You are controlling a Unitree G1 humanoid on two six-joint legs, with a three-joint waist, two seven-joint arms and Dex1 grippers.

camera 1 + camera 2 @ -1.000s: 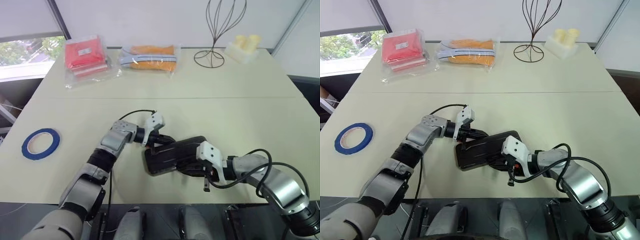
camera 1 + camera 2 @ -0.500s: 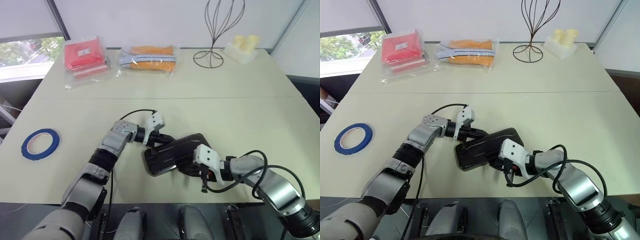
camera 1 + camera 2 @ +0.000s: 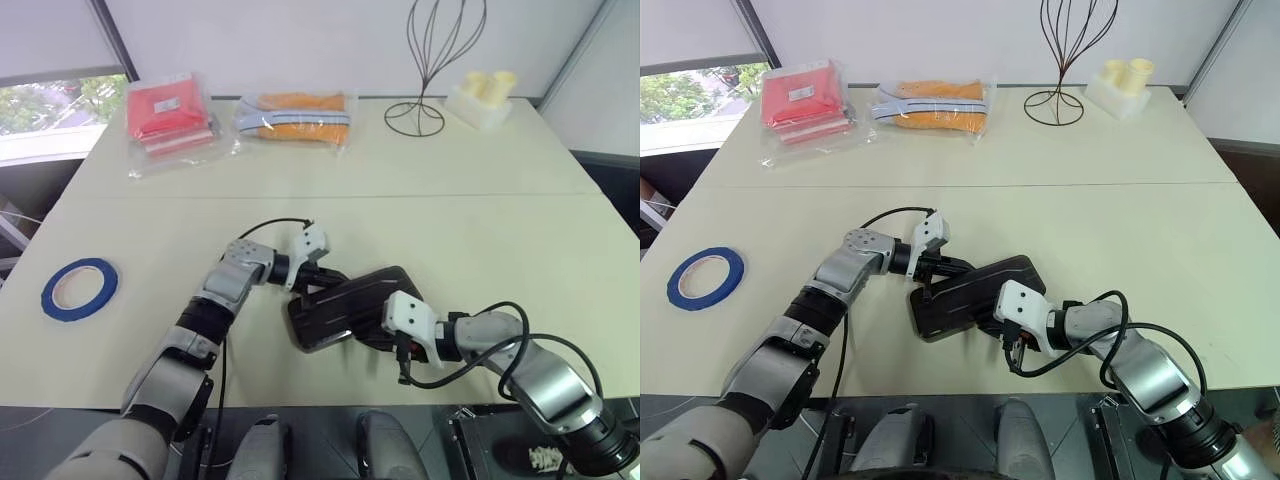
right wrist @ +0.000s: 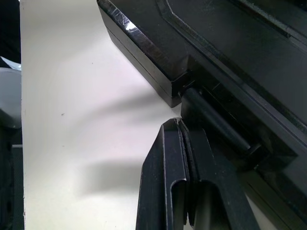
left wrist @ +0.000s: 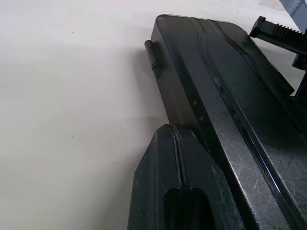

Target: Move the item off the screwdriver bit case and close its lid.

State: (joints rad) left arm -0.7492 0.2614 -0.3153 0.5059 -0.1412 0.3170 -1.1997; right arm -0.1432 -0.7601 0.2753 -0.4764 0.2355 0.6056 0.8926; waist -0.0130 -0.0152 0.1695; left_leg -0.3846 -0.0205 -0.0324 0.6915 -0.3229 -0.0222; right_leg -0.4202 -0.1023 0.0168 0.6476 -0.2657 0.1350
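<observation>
The blue roll of tape, the item [image 3: 80, 288], lies flat on the table far to the left, well away from the screwdriver bit case [image 3: 345, 310]. The case sits near the table's front edge. Its dark lid [image 3: 352, 293] is folded down over the tray and looks a little raised; I cannot tell whether it is latched. My left gripper [image 3: 326, 276] is shut, its tips against the case's far left edge [image 5: 163, 72]. At the case's near right side, my right gripper [image 3: 380, 338] is shut, its tips beside the hinge corner [image 4: 192, 96].
At the back of the table lie a red packet in a clear bag [image 3: 168, 112] and an orange packet [image 3: 297, 115]. A black wire stand [image 3: 430, 60] and a pale block [image 3: 483, 95] are at the back right. The table's front edge runs just below the case.
My right wrist has rolled a little and its gripper has leaned closer to the case's near side. The left arm, the case and the tape have stayed put.
</observation>
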